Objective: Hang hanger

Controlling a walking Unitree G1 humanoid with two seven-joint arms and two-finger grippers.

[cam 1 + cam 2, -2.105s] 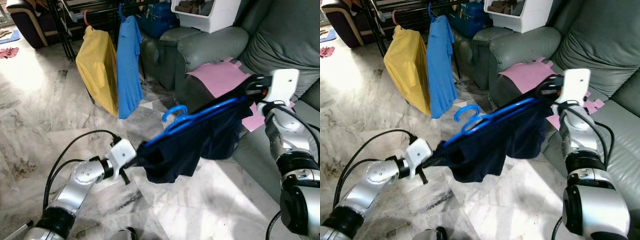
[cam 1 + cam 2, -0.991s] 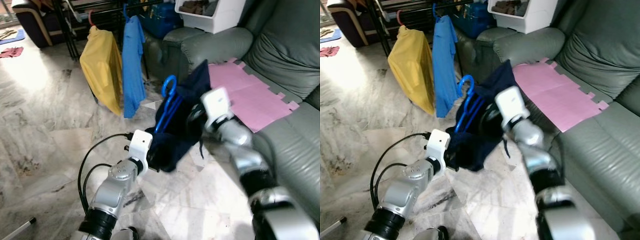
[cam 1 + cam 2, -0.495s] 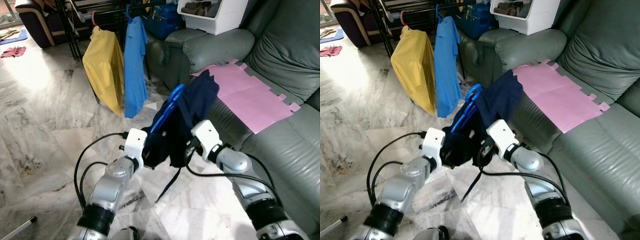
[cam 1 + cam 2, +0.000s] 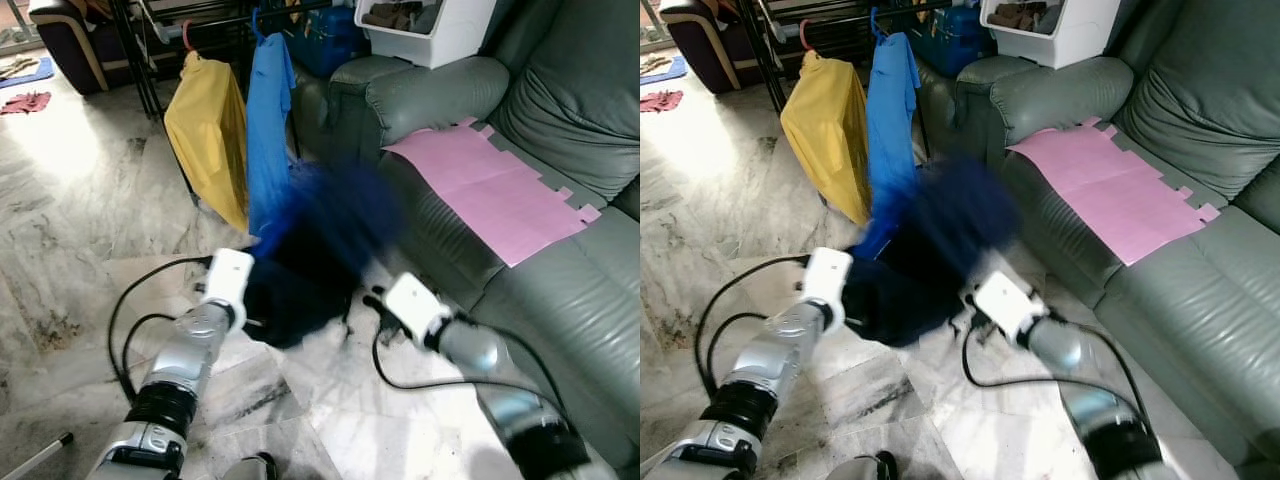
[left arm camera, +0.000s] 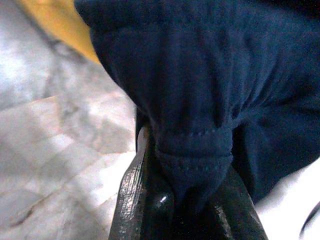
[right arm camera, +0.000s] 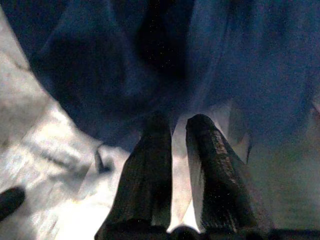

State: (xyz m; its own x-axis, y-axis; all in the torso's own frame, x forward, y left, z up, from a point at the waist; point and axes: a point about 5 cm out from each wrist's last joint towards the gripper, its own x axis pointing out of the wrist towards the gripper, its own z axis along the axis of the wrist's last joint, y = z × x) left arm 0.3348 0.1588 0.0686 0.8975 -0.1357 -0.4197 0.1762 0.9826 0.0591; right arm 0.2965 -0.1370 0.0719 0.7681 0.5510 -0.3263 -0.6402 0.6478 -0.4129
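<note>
Navy garment (image 5: 200,100) pinched between left fingers (image 5: 142,200)

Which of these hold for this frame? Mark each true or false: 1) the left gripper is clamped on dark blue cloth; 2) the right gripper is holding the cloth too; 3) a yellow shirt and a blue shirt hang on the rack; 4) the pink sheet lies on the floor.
1) True. The left gripper is shut on a fold of the navy garment.
2) False. The right gripper holds nothing; floor shows through the narrow gap between its fingers, below the garment.
3) True. The yellow shirt and blue shirt hang side by side on the rack.
4) False. The pink sheet lies on the grey sofa.
</note>
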